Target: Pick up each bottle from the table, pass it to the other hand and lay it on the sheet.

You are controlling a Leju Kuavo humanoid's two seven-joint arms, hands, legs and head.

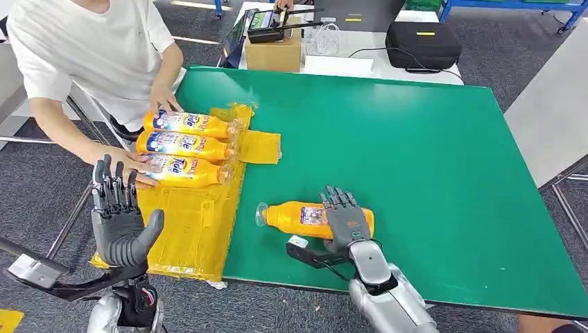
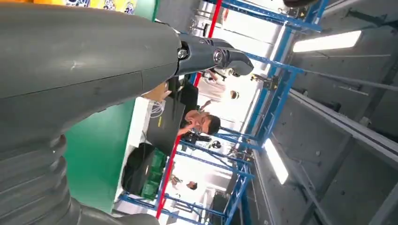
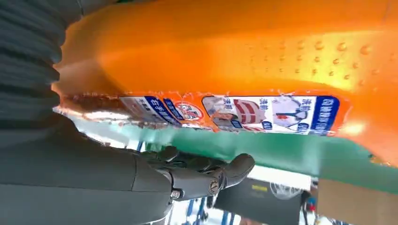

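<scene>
The bottle (image 1: 308,217) I am after lies on its side on the green bench (image 1: 416,152), low and just right of centre in the head view, cap pointing left toward the yellow sheet (image 1: 194,222). My right hand (image 1: 344,220) lies over its right half, fingers draped across the label; whether they are clamped or merely resting on it I cannot tell. I judge this to be the pickup for the next handover. Lying flat, the bottle offers its broad flank, so coming down from above suits it

My left hand (image 1: 121,218) is raised at the lower left of the head view, over the near edge of the sheet, fingers apart and upright, holding nothing; I take it as waiting to receive. Three bottles (image 1: 186,147) already lie side by side on the sheet's far end, upper left, where a person's hand (image 1: 163,98) touches the top one

The right wrist view adds the bottle's orange body and label (image 3: 234,110) pressed close against my palm, with the outstretched fingers below it in the picture
</scene>
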